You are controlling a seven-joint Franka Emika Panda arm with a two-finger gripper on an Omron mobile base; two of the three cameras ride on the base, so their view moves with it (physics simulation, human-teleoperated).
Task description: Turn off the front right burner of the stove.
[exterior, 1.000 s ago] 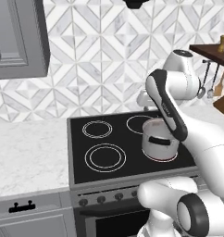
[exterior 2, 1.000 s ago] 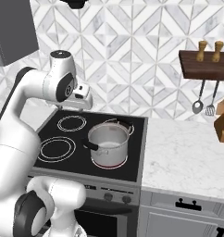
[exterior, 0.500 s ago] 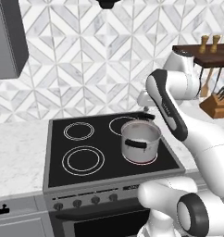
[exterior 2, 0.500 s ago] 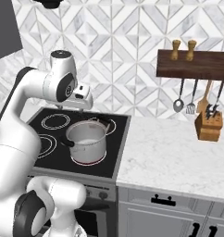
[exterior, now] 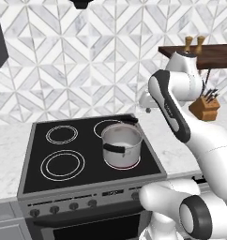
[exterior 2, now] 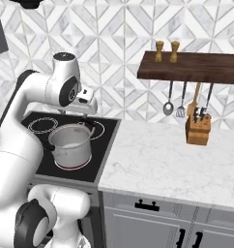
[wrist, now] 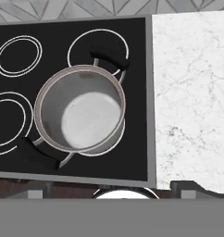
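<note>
In the left base view, a steel pot (exterior: 121,146) stands on the front right burner (exterior: 123,164) of the stove (exterior: 40,180), with a red rim showing beneath it.

In the right base view, the gripper (exterior 2: 88,102) hangs above the stove's back; I cannot tell its jaws.

In the hand view, the pot is empty.

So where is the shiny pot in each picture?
Left base view: the pot sits right of centre, on the front right burner.
Right base view: it stands at the left, beside the white arm.
Hand view: it is left of centre, seen from above.
Shared landmark: the stove with its black glass top.
</note>
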